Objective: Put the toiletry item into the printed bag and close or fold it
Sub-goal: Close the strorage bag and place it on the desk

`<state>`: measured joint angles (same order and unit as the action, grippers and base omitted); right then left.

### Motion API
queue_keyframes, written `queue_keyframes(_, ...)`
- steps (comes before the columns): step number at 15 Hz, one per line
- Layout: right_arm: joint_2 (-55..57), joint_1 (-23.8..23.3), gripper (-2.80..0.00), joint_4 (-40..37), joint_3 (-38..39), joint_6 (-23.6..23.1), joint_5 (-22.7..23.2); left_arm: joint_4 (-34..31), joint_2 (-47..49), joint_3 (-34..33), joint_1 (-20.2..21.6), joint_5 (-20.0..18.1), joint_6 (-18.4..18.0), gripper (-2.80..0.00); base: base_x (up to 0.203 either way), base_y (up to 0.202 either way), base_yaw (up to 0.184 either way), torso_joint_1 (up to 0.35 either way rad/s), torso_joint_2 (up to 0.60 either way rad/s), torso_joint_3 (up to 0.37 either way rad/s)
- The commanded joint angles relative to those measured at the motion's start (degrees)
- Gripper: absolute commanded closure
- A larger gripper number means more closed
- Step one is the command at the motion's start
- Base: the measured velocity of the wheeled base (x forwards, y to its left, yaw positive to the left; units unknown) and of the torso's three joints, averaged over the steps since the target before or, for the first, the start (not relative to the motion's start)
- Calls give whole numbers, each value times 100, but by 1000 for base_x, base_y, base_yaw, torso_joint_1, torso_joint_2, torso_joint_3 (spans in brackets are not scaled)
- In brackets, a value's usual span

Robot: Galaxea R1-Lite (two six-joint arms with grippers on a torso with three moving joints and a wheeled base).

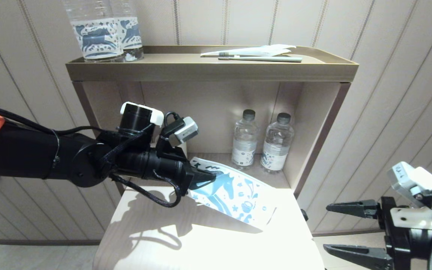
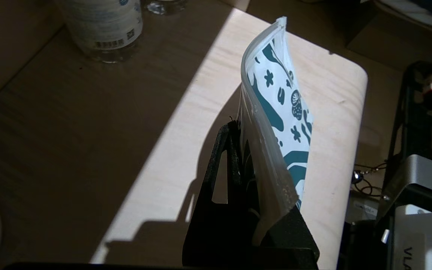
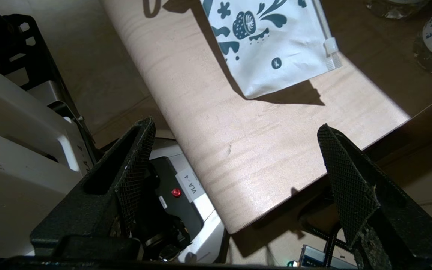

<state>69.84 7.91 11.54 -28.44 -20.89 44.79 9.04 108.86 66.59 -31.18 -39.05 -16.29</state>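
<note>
The left gripper (image 1: 207, 179) pinches one end of the bag (image 1: 234, 195) — a flat, glossy white plastic pouch printed with a blue horse, flowers and cups — and holds it lifted at a slant above the table (image 1: 156, 240), its fingers clamped tight on the plastic. In the right wrist view the bag's free corner hangs over the tabletop, a small white slider (image 3: 330, 45) sitting at the end of its zip edge. The right gripper (image 1: 351, 230) hovers off the table's right edge, its black cross-hatched fingers (image 3: 137, 165) spread wide and empty. The toothbrush itself can be made out in the head view.

The table is pale wood grain with rounded corners, bright under hard light that throws sharp shadows. Behind it stands a tan shelf unit (image 1: 328, 69): two clear capped bottles (image 1: 263, 144) in the lower recess, two larger bottles with horse labels (image 1: 103, 32) on top, and a grey-green toothbrush (image 1: 261, 58) beside a white wrapper (image 1: 268, 50). Beige ribbed panelling lines the wall.
</note>
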Motion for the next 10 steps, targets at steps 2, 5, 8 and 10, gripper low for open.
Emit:
queue_keyframes(2, -35, 68, -280, 20, 361, -29, 33, 2, 231, 116, 16, 231, 3, 0, 0, 0, 0, 0, 0, 0)
queue_keyframes(5, 12, 88, -280, 23, 480, -11, 74, 22, 250, 153, 15, 561, 47, 0, 0, 0, 0, 0, 0, 0)
queue_keyframes(8, -48, 96, -280, 14, 576, -11, 89, -44, 300, 199, 16, 1230, 0, 0, 0, 0, 0, 0, 0, 0)
queue_keyframes(10, -85, 97, -280, 7, 626, 5, 104, -159, 108, 74, 14, 1730, -14, 0, 0, 0, 0, 0, 0, 0)
